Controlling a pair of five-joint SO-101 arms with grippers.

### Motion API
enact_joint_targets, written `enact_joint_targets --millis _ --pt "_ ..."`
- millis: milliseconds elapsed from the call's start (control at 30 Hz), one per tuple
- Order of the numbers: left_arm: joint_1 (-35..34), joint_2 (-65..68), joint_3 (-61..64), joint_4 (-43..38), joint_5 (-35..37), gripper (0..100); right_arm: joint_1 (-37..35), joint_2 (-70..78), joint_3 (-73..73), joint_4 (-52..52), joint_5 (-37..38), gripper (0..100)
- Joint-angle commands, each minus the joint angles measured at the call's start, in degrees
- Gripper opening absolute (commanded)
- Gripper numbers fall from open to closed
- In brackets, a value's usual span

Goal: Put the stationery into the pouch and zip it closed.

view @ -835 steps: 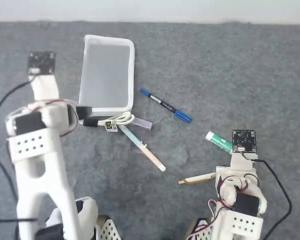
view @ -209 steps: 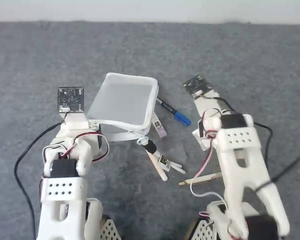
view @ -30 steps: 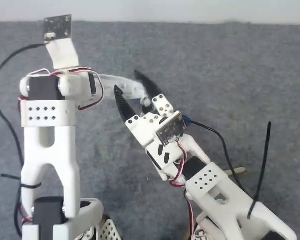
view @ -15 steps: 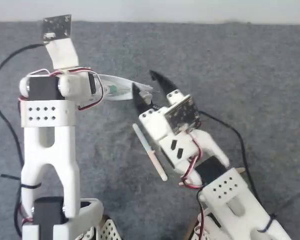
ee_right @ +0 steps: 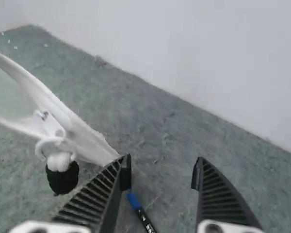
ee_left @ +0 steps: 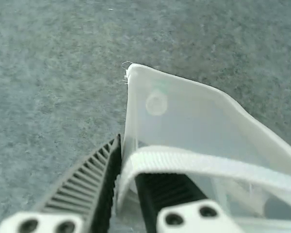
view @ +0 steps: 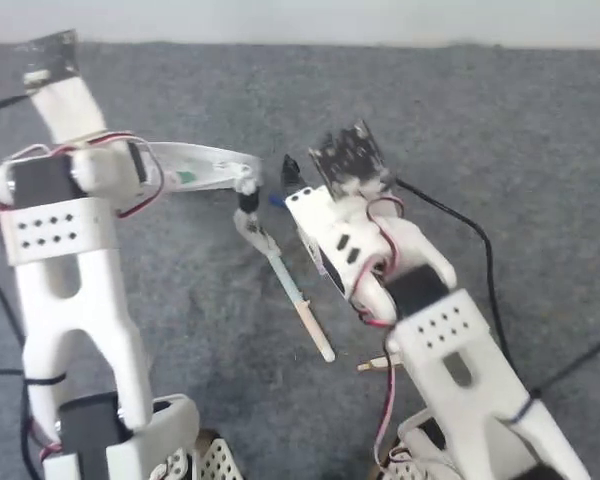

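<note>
Here, the pouch (view: 205, 168) hangs in the air above the grey carpet (view: 540, 150), pinched at one end by the left gripper (ee_left: 128, 160). Its two fingers (ee_left: 94, 177) are closed tight on the pouch's edge, just under the white strap (ee_left: 194, 162). Through the cloudy wall of the pouch a glue stick (ee_left: 156, 103) shows, white with a bit of green. From the far end of the pouch a white cable (ee_right: 47, 145) hangs out, ending in a black plug (ee_right: 62, 177). In the high view the plug (view: 248, 200) dangles just above the upper end of a pale pen (view: 300, 305) that lies on the carpet.

The right gripper (ee_right: 162, 165) sits close beside the hanging end of the pouch, its fingers spread wide with nothing between them. Below it lies a blue pen (ee_right: 136, 204), near one black finger (ee_right: 99, 194). From above, the right arm (view: 420, 300) covers most of that pen, so just a blue bit (view: 276, 200) peeks out next to the plug. A pencil (view: 390, 361) lies on the carpet close to the right arm's base, part of it under the arm. A pale wall (ee_right: 208, 58) rises behind the carpet.

Counted: two arms, one pouch, one glue stick inside it, one cable half out, and two pens and one pencil on the carpet.
</note>
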Motion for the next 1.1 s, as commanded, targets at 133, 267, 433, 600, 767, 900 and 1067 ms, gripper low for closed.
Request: enact_joint_targets --millis 133,267,433,600,767,900,1067 --pt "-3.1 -0.3 -1.7 -2.0 1.2 1 0.8 11.9 -16.7 14.5 -6.0 19.5" --pt "-3.9 -0.3 0.1 -4.3 1.2 1 0.8 19.5 -24.1 22.8 -6.4 19.5" --pt "-4.6 -0.3 1.1 -5.1 1.3 1 0.4 30.2 -28.9 26.1 -5.9 19.4" --pt "-4.6 -0.3 1.2 -5.1 1.3 1 0.1 39.0 -32.5 26.2 -5.9 19.4" --pt "-4.6 -0.3 1.7 -5.2 1.3 1 -2.3 43.6 -33.8 27.8 -5.9 19.4" --pt "-4.6 -0.3 2.4 -5.4 1.2 1 -3.6 46.5 -35.7 31.2 -5.8 19.4" --pt "-4.6 -0.3 2.6 -5.4 1.2 1 -3.3 52.4 -39.4 32.2 -5.8 19.4"
